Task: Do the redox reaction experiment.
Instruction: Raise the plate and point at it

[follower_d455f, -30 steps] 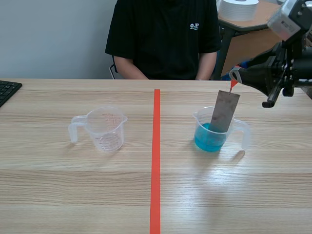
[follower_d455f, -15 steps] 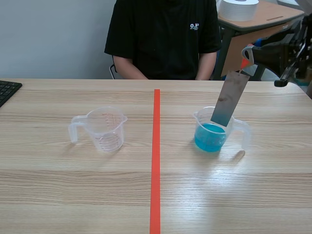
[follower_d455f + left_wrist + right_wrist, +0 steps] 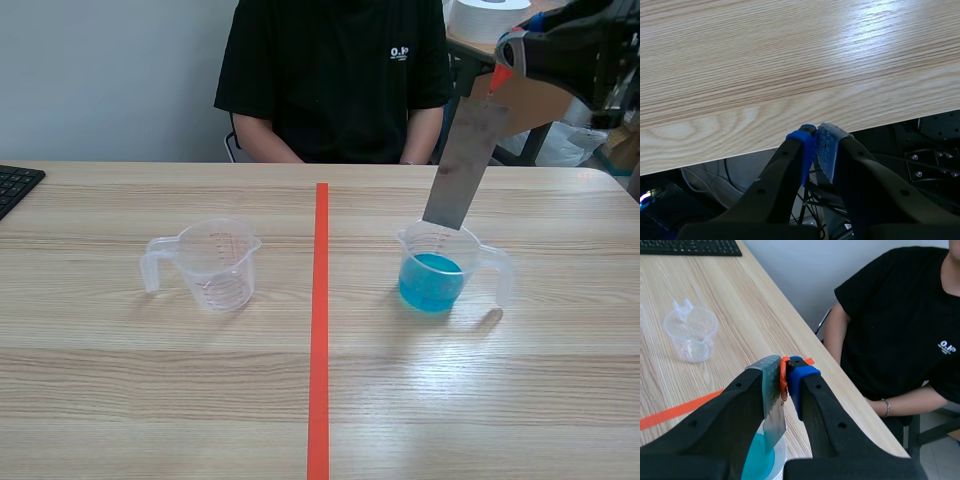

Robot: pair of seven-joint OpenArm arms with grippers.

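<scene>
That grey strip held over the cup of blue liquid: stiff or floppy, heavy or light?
Probably stiff: the strip hangs tilted yet straight, pinched only at its top. Likely light for its size: it looks sheet-thin.

my right pincer (image 3: 784, 376) is black, with one pad bright blue. the metal strip (image 3: 462, 165) is dull grey, with an orange-red tab (image 3: 500, 78) at its top. the liquid (image 3: 432, 282) in the clear jug (image 3: 498, 270) is vivid blue. the other jug (image 3: 215, 262) is clear with faint red scale marks. my left pincer (image 3: 816, 146) is black, one pad deep blue, the other paler and dotted. the table (image 3: 150, 380) is pale wood with streaky grain, crossed by an orange-red tape line (image 3: 319, 330). the person's shirt (image 3: 335, 70) is black with small white lettering. the keyboard (image 3: 15, 185) is black.
</scene>
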